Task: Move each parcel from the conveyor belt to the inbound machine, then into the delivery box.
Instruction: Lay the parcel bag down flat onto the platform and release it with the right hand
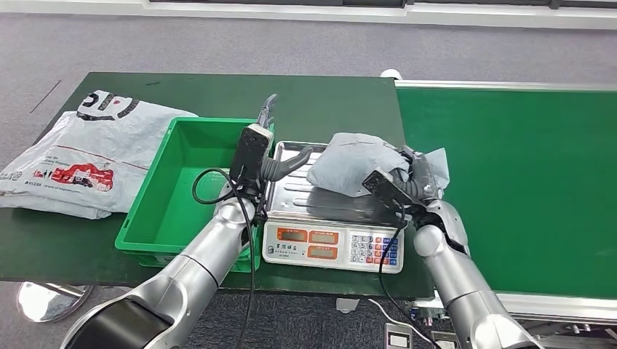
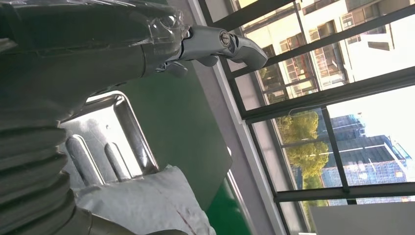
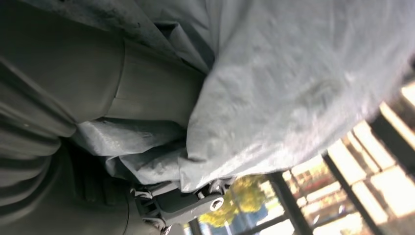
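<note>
Two hands are working around one grey parcel (image 1: 354, 161), which is held in the air over the steel pan of the weighing scale (image 1: 291, 190) — the inbound machine, by my reading. The right hand (image 1: 412, 177) is gripping the parcel's right-hand end, probably to set it down for a reading. The left hand (image 1: 279, 166) is hovering beside it with fingers spread, holding nothing — likely preparing to take it toward the green box (image 1: 161, 195). The parcel is looking soft, crumpled and pillow-like, its plastic skin wrinkling under the grip.
</note>
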### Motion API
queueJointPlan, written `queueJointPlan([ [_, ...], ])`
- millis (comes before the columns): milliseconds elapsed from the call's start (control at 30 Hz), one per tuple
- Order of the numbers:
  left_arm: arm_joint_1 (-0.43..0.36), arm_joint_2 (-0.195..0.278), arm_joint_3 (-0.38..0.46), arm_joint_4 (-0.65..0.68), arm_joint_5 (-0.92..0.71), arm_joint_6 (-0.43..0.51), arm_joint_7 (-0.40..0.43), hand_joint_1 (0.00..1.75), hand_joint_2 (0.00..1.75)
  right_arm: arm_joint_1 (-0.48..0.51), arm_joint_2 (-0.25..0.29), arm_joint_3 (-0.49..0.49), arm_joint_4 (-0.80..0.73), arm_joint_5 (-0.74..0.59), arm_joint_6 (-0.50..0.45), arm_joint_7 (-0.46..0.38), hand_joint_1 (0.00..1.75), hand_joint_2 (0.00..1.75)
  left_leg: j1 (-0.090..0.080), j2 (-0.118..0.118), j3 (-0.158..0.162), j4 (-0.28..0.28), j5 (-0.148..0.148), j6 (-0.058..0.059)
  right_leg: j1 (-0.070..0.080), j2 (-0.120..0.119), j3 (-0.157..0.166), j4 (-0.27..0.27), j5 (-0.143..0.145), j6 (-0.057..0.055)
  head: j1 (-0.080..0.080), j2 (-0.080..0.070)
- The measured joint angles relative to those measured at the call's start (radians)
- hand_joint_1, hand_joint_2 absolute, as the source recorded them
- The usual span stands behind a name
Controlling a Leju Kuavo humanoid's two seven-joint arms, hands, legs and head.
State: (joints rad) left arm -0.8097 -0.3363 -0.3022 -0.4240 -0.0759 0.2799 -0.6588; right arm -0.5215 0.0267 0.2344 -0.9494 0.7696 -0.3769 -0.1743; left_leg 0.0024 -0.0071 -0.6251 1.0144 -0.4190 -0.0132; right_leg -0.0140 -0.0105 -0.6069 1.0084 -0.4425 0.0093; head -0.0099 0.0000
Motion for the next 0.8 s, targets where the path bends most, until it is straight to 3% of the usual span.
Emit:
queueJointPlan([
  [200, 0.000, 0.009, 0.006, -0.008, -0.027, -0.021, -0.002, 0.00, 1.75, -0.012, 0.030, 0.093, 0.035, 0.115, 0.086, 0.059, 1.75, 1.75, 0.000, 0.002, 0.001, 0.000, -0.001, 0.000, 0.000, 0.002, 0.000, 0.000, 0.000, 0.000, 0.000, 0.000],
  [333, 0.000, 0.010, 0.016, -0.017, -0.037, -0.038, -0.009, 0.00, 1.75, -0.022, 0.060, 0.137, 0.064, 0.177, 0.067, 0.033, 0.77, 1.75, 0.000, 0.004, 0.002, 0.000, 0.000, -0.001, 0.001, 0.003, 0.000, 0.000, 0.001, -0.001, 0.000, 0.000],
  [700, 0.001, 0.010, 0.023, -0.023, -0.050, -0.048, -0.018, 0.00, 1.75, -0.042, 0.106, 0.188, 0.124, 0.215, 0.026, -0.005, 0.75, 1.75, 0.001, 0.004, 0.002, 0.000, 0.001, -0.002, 0.001, 0.004, 0.000, 0.000, 0.002, -0.002, 0.000, 0.000],
  [767, 0.001, 0.010, 0.023, -0.023, -0.050, -0.048, -0.018, 0.00, 1.75, -0.043, 0.108, 0.189, 0.129, 0.215, 0.025, -0.005, 1.06, 1.75, 0.001, 0.004, 0.002, 0.000, 0.001, -0.002, 0.001, 0.004, 0.000, 0.000, 0.002, -0.002, 0.000, 0.000],
  [800, 0.001, 0.010, 0.023, -0.023, -0.050, -0.048, -0.019, 0.00, 1.75, -0.044, 0.108, 0.189, 0.131, 0.215, 0.024, -0.006, 0.95, 1.75, 0.001, 0.004, 0.002, 0.000, 0.001, -0.002, 0.001, 0.004, 0.000, 0.000, 0.002, -0.002, 0.000, 0.000],
])
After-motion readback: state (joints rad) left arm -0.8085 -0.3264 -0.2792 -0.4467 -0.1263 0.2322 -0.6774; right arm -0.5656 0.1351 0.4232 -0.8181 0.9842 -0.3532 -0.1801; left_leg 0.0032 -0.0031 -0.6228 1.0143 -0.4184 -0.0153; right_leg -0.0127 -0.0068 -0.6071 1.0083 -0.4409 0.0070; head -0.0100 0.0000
